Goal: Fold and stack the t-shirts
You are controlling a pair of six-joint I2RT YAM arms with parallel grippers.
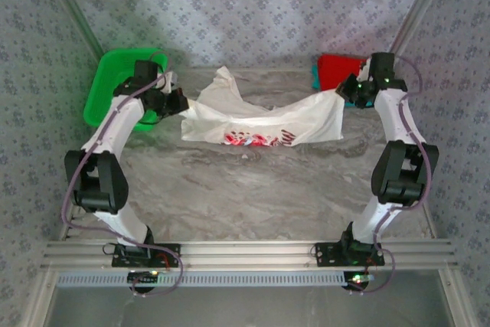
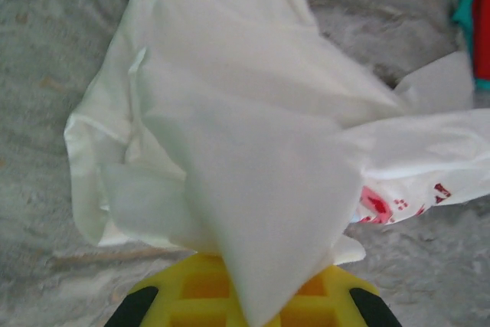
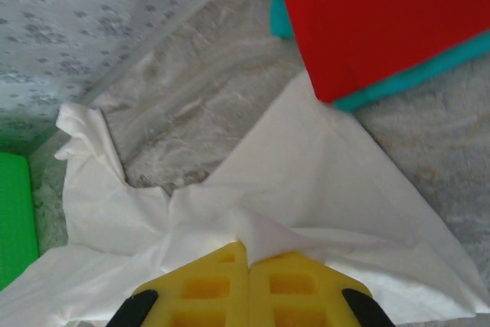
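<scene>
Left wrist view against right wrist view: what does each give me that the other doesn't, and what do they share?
Left wrist adds: the red print on the white t-shirt, and the cloth draped over the left gripper, whose yellow jaws are shut on it.
Right wrist adds: the green basket at the left edge, the patterned wall, and the right gripper, jaws shut on a pinched edge of the shirt.
Shared: the white t-shirt, the folded red shirt lying on the teal shirt, and the marble table.
</scene>
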